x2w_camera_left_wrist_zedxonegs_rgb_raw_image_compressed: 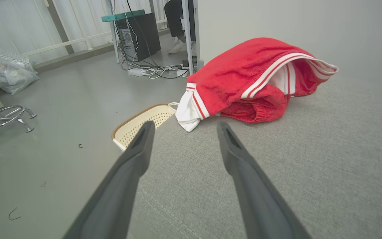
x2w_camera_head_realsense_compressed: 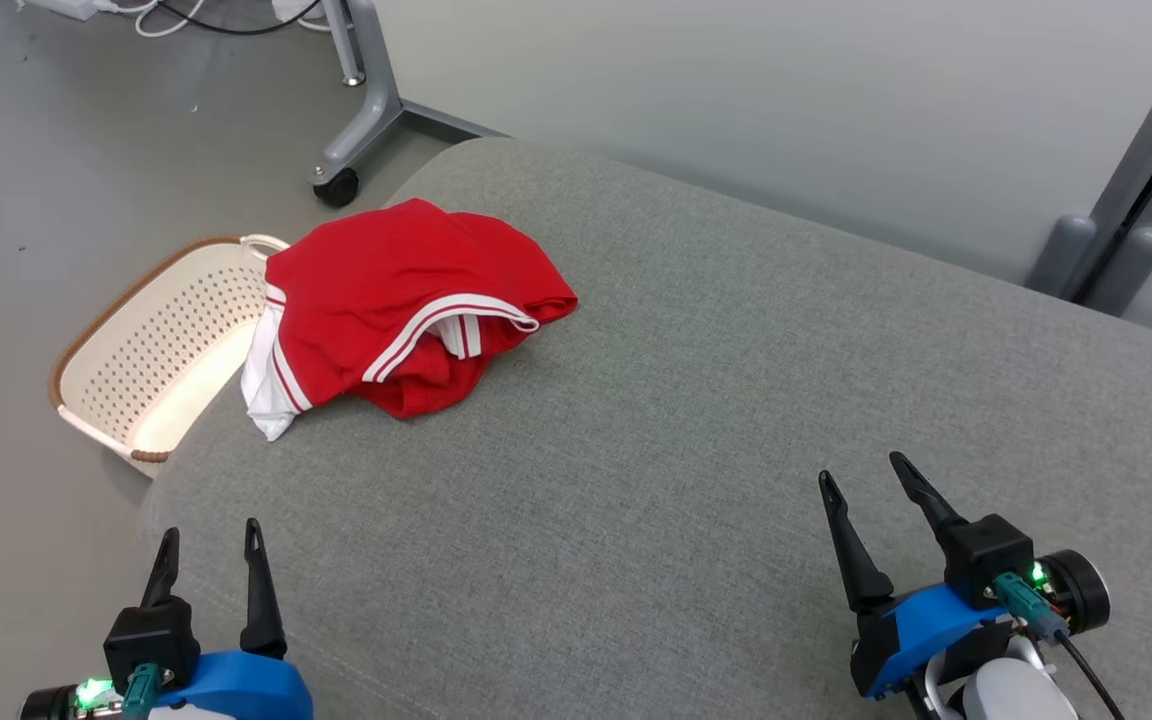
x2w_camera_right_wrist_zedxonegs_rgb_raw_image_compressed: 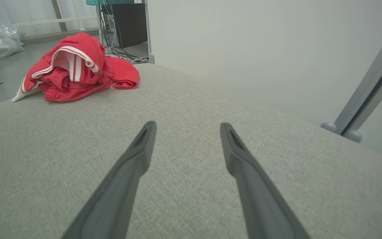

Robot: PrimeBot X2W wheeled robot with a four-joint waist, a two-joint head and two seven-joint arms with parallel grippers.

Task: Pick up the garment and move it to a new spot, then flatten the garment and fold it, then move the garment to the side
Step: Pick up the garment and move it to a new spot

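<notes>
A crumpled red garment [x2w_camera_head_realsense_compressed: 396, 300] with white stripes and a white lining lies heaped at the far left of the grey cushion [x2w_camera_head_realsense_compressed: 696, 430], partly hanging over its left edge. It also shows ahead of the fingers in the left wrist view, garment [x2w_camera_left_wrist_zedxonegs_rgb_raw_image_compressed: 244, 83], and far off at upper left in the right wrist view, garment [x2w_camera_right_wrist_zedxonegs_rgb_raw_image_compressed: 75, 69]. My left gripper [x2w_camera_head_realsense_compressed: 213, 540] hovers open at the cushion's near left corner, well short of the cloth. My right gripper [x2w_camera_head_realsense_compressed: 861, 475] stands open over the near right of the cushion, holding nothing.
A cream perforated basket [x2w_camera_head_realsense_compressed: 151, 350] with a brown rim sits on the floor beside the cushion's left edge, under the garment's overhang. A grey wheeled stand leg [x2w_camera_head_realsense_compressed: 361, 110] is behind it. A grey post [x2w_camera_head_realsense_compressed: 1126, 190] rises at the far right. Cables and a computer tower [x2w_camera_left_wrist_zedxonegs_rgb_raw_image_compressed: 139, 36] lie beyond.
</notes>
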